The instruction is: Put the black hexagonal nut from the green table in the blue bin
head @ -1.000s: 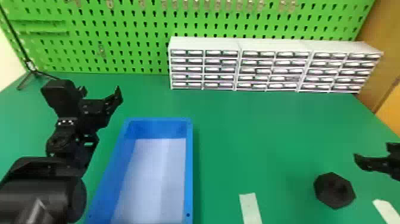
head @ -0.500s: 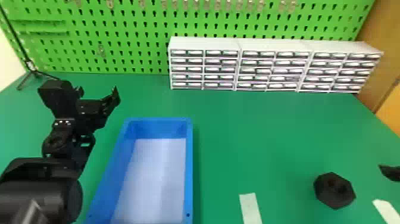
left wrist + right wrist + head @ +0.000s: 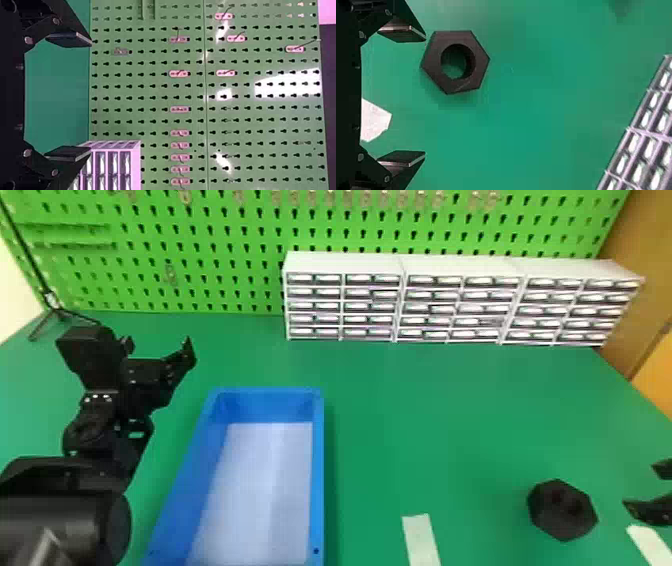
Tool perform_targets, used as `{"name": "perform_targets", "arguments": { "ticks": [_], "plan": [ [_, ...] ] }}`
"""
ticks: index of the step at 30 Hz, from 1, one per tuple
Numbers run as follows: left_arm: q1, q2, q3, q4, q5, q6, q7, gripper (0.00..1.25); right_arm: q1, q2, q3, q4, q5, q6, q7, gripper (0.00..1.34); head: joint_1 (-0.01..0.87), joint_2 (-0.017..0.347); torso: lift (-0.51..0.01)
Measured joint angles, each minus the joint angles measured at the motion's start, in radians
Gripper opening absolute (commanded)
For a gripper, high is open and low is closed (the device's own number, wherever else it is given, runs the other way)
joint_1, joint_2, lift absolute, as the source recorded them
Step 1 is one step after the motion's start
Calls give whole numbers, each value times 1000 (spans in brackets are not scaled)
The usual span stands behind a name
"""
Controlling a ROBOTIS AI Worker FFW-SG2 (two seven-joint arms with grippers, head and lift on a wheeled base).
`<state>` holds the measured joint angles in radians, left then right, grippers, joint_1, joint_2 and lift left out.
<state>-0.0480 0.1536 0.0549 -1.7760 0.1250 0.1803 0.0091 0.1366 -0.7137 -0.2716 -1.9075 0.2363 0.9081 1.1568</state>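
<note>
The black hexagonal nut [image 3: 562,510] lies flat on the green table [image 3: 450,430], toward the right. Just right of it, at the view's edge, is my right gripper [image 3: 655,490], open and not touching it. In the right wrist view the nut [image 3: 431,63] is beyond the fingertips of the right gripper [image 3: 425,97], nearer one finger than the other. The blue bin [image 3: 318,470] stands left of centre with a bare pale bottom. My left gripper [image 3: 160,345] is parked above the table, left of the bin; in the left wrist view the left gripper [image 3: 91,97] is open, holding nothing.
White drawer cabinets [image 3: 400,300] line the table's back, before a green pegboard [image 3: 225,250]. A pale strip [image 3: 421,540] lies between bin and nut, and another strip [image 3: 650,542] lies beside the right gripper. A thin black stand [image 3: 60,312] is at the back left.
The right gripper first slid toward the right edge, then came back into view lower and closer to the nut's level. The left arm shifted very slightly left. The nut and bin stayed put.
</note>
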Motion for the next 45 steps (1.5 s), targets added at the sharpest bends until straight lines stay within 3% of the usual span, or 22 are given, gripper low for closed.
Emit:
{"name": "perform_targets", "arguments": {
  "ticks": [23, 45],
  "plan": [
    [2, 12, 3, -3, 1, 7, 0, 939, -40, -24, 95, 39, 109, 8, 96, 1089, 686, 28, -96],
    [5, 12, 6, -5, 1, 7, 0, 939, -55, -18, 109, 44, 141, 18, 116, 1089, 686, 28, -96]
  ]
}}
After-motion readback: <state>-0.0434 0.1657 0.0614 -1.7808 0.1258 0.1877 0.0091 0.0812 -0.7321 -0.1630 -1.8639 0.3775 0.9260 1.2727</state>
